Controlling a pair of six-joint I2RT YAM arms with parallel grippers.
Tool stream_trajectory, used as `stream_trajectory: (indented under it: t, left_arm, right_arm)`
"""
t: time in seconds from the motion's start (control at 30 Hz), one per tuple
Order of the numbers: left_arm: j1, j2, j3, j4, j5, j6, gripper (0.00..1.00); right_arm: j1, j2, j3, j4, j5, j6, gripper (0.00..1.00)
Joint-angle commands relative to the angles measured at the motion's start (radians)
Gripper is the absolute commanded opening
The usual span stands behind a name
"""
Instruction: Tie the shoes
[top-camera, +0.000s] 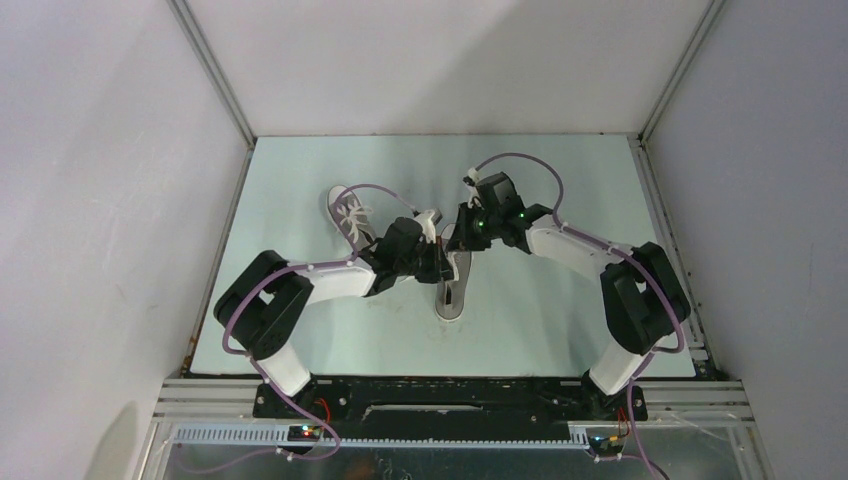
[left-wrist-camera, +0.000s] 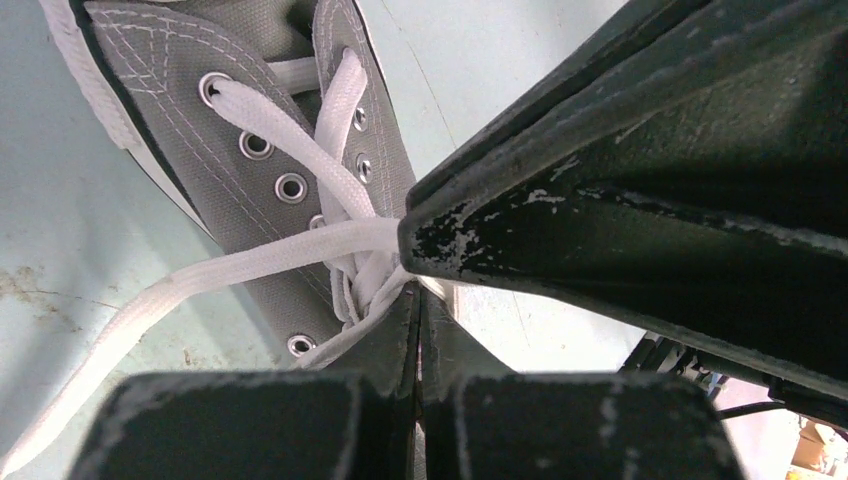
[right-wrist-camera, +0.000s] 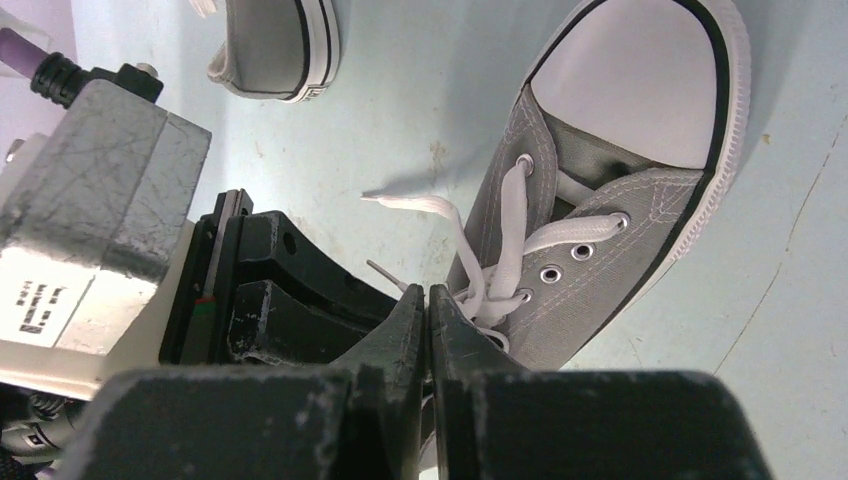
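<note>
Grey canvas sneaker (right-wrist-camera: 600, 262), flat white laces (left-wrist-camera: 250, 265) pinched by closed left hand (left-wrist-camera: 415, 312) and closed right hand (right-wrist-camera: 428, 305)

1. Top view: mid-desk shoe (top-camera: 452, 300) lacing was hidden under left gripper (top-camera: 440, 265) and right gripper (top-camera: 465, 235).
2. Left wrist: its toe was cropped; lace (left-wrist-camera: 230, 270) end ran off frame.
3. Right wrist: far-left shoe (right-wrist-camera: 270, 45) was mostly cropped.
</note>
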Motion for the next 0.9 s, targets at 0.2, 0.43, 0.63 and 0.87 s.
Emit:
stream_trajectory:
  t: [0.2,0.43,0.63,0.87]
  left_arm:
    - [0.003,-0.011,0.004,-0.027,0.009,0.034,0.0]
    - [0.003,-0.009,0.002,-0.02,0.018,0.03,0.0]
    - [0.003,-0.003,0.002,-0.001,0.042,0.021,0.0]
    - [0.006,-0.004,-0.002,0.001,0.053,0.018,0.0]
  right_arm:
    - [0.008,0.051,0.108,0.002,0.03,-0.032,0.04]
    - [0.008,0.094,0.137,0.019,0.003,-0.028,0.11]
    - [-0.006,0.101,0.137,0.058,-0.031,-0.025,0.0]
    - [-0.017,0.139,0.175,0.061,-0.056,-0.022,0.0]
